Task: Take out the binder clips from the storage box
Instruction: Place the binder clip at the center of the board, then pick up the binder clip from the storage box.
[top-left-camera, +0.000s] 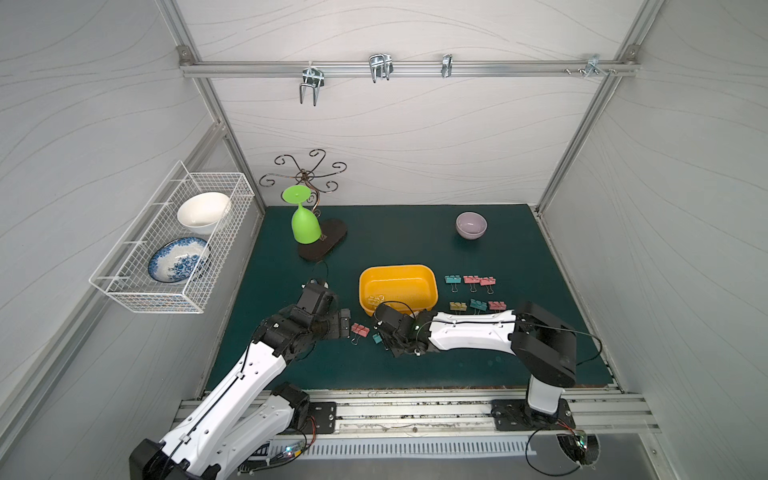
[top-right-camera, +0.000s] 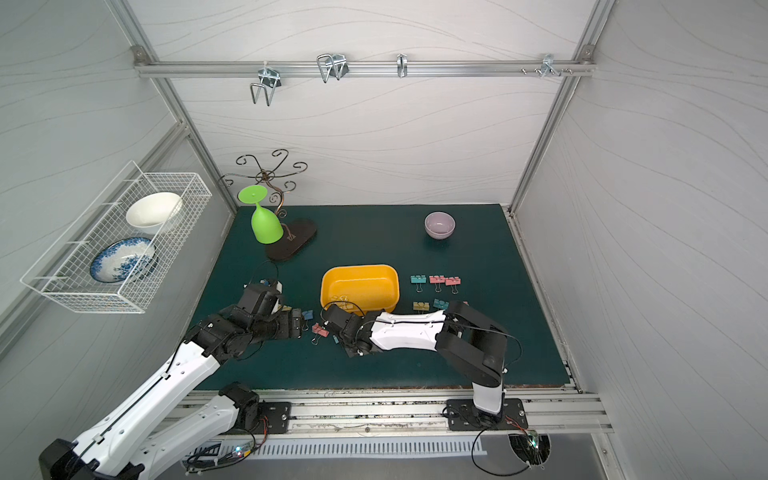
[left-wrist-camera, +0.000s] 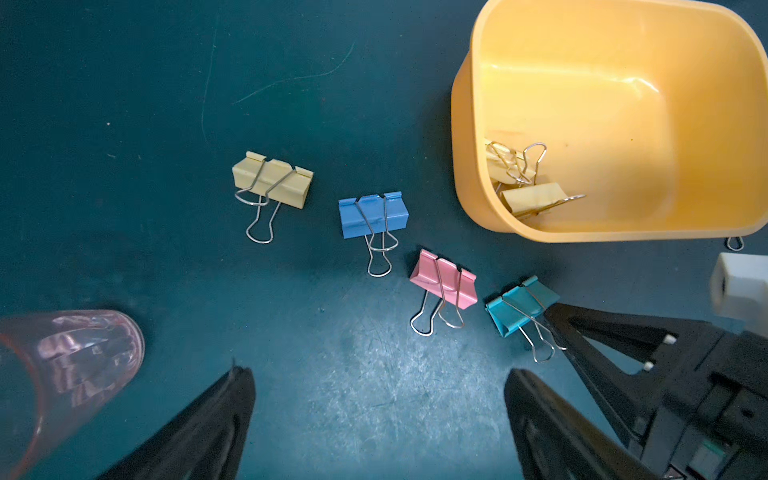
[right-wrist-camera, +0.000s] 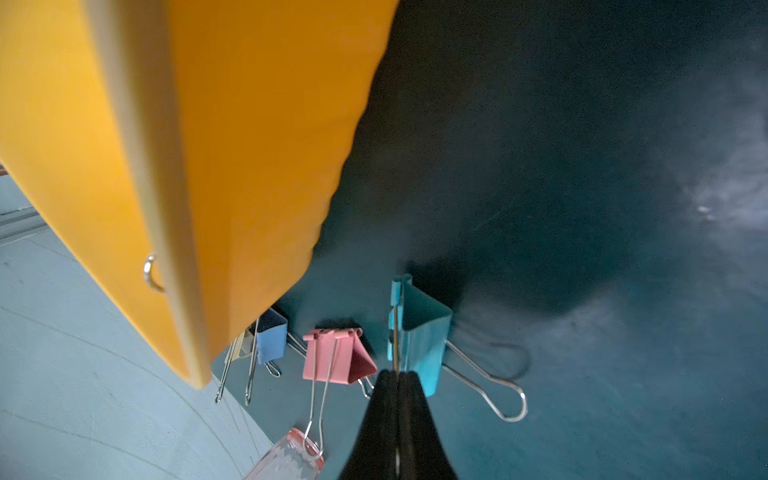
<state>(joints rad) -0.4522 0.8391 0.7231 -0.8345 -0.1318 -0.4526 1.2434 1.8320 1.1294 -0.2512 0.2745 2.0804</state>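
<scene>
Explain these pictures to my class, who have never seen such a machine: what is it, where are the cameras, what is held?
Two white-and-black robot arms, left arm and right arm, work over a dark green mat. Two pictures look down from above; two come from wrist cameras. Pastel binder clips lie on the mat; two pale yellow clips are in the yellow-orange plastic storage box. The right jaws pinch the wire handle of a teal binder clip; the left jaws stand open.

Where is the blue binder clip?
In the left wrist view the blue binder clip lies left of the storage box, between a yellow clip and a pink clip.
</scene>
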